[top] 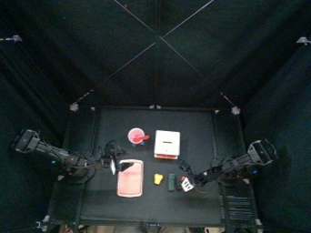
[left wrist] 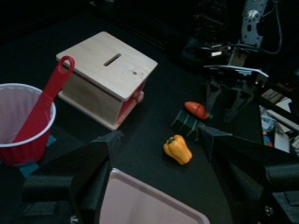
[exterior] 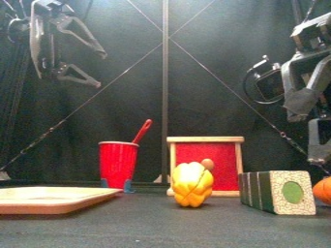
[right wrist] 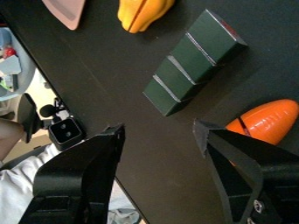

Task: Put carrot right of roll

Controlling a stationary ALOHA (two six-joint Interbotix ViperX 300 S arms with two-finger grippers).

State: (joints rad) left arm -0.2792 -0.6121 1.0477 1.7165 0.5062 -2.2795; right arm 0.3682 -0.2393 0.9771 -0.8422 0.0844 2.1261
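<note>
The carrot (right wrist: 264,122), a small deep-orange piece, lies on the black table just beside one jaw of my right gripper (right wrist: 158,131). That gripper is open and empty and hovers over the spot. The roll (right wrist: 194,62), a dark green segmented block, lies beyond the jaws. In the front view the carrot (exterior: 323,189) shows at the right edge, right of the roll (exterior: 278,191), with the right gripper (exterior: 316,136) hanging above them. My left gripper (left wrist: 152,162) is open and empty, raised high at the left (exterior: 58,39).
A yellow-orange pepper-like piece (exterior: 193,184) stands left of the roll. Behind are a wooden box with a red front (exterior: 207,165) and a red cup (exterior: 119,163) holding a red spoon. A pink slab (top: 131,177) lies at the front left.
</note>
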